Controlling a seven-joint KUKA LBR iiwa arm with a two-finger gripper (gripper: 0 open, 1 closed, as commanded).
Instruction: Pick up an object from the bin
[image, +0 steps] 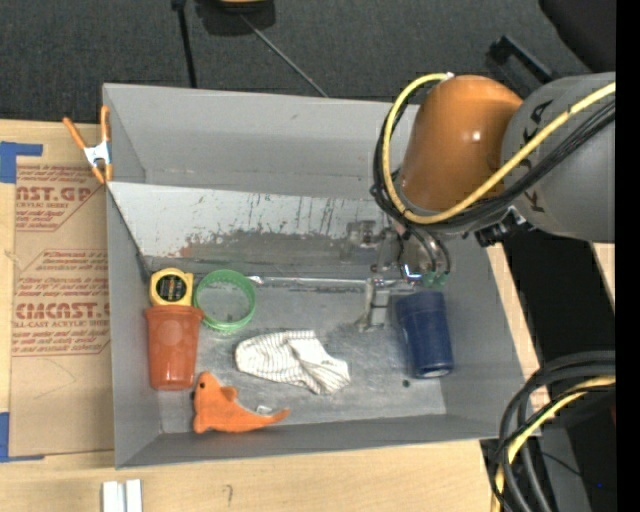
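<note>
My gripper (377, 312) hangs low over the right half of the bin, under the orange wrist cover. A dark blue cylindrical cup (425, 338) lies on its side just to the gripper's right, close to it. A crumpled white striped cloth (291, 362) lies to the gripper's lower left, apart from it. I see nothing held by the gripper.
At the left of the bin lie a green ring (226, 300), a yellow tape measure (170, 288) and an orange cup (172, 345). An orange fish-shaped toy (230, 409) lies by the front wall. The arm and its cables cover the bin's right rear corner.
</note>
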